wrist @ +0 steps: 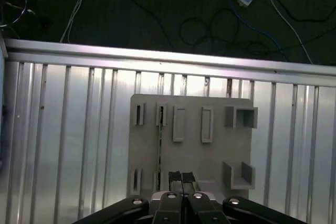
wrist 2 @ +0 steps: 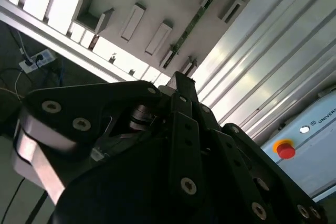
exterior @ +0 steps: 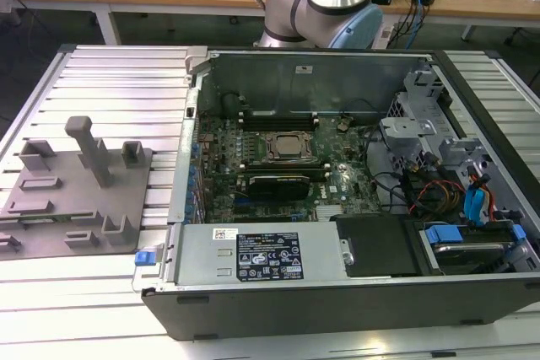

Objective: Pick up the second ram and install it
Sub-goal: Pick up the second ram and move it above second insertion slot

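Note:
The second ram (wrist: 159,145) stands on its edge in a slot of the grey fixture plate (wrist: 210,156) and shows as a thin dark line. In the second wrist view the ram (wrist 2: 191,24) is a narrow green strip between the plate's pale posts. My gripper (wrist: 181,177) hangs well above the plate, its black fingers (wrist 2: 184,85) pressed together with nothing between them. The ram lies just beside the line of the fingertips, apart from them. In the exterior view the fixture plate (exterior: 76,191) lies on the ribbed table at the exterior view's left.
An open computer case (exterior: 337,292) stands at the exterior view's right of the plate, with the processor socket (exterior: 287,147), memory slots and cables inside. The arm's base (exterior: 321,6) is behind the case. A tall post (exterior: 89,149) rises from the plate. The table edge and floor cables (wrist: 210,24) lie beyond.

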`<state>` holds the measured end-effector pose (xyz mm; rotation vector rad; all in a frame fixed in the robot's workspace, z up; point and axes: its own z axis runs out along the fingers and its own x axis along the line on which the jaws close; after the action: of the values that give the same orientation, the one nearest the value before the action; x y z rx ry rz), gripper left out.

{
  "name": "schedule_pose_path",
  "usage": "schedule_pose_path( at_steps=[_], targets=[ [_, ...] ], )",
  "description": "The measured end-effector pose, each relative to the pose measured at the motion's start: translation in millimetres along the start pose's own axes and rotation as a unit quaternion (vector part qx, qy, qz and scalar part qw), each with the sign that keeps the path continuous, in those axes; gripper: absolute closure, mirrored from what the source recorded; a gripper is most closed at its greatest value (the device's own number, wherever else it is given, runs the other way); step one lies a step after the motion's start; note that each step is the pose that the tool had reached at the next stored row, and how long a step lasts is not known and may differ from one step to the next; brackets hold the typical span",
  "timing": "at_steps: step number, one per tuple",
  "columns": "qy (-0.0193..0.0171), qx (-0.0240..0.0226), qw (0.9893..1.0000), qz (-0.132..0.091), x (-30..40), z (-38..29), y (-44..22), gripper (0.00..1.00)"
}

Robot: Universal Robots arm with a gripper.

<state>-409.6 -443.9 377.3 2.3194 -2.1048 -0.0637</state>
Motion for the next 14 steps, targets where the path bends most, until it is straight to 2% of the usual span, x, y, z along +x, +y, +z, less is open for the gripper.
schedule_pose_path(
  at_steps=[2,5,7,10,11,12,14],
  targets=[
    [0.0005,-0.0003,0.9999,-0.015,0.0,0.0,0.0,0.89],
    [0.0014,-0.001,0.9991,-0.042,0.0,0.0,0.0,0.89],
    [0.0022,-0.0015,0.9979,-0.065,0.0,0.0,0.0,0.89],
    [0.0027,-0.0019,0.9968,-0.079,0.0,0.0,0.0,0.89],
    [0.003,-0.0021,0.9961,-0.088,0.0,0.0,0.0,0.89],
    [0.0029,-0.002,0.9967,-0.081,0.0,0.0,0.0,0.89],
    [0.0018,-0.0012,0.9986,-0.052,-0.1,0.5,0.0,0.89]
  ],
)
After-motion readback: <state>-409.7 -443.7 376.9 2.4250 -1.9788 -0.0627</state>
